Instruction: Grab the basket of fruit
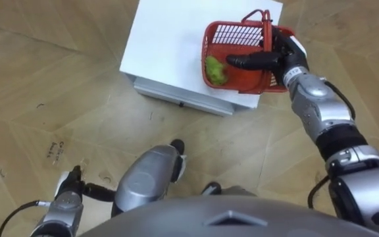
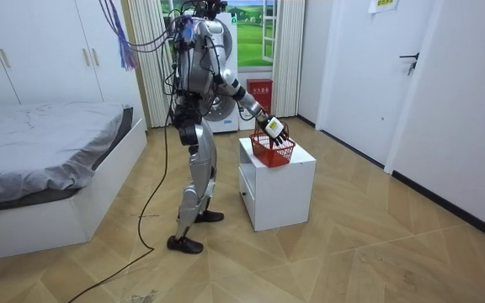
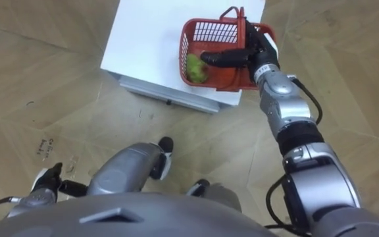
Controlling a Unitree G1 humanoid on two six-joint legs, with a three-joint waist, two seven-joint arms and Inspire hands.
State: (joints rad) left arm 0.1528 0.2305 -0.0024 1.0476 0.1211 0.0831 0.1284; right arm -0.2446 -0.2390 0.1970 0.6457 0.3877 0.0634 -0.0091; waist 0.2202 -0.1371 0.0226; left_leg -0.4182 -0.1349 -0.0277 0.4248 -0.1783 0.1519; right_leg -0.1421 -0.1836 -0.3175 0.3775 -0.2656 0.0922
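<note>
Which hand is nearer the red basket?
Right. The right hand is over the red basket, fingers stretched across it; the left hand hangs low by the robot's side, well away.

We see the flat top of the white box-shaped cabinet [image 1: 163,46] free on its left side; the red plastic mesh basket [image 1: 232,33], handles upright, occupies its right side.

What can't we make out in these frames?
Basket contents besides the green fruit: right hand covers them, eye views; too small in room view.
Whether right hand touches the handle: contact hidden by the hand itself.
</note>
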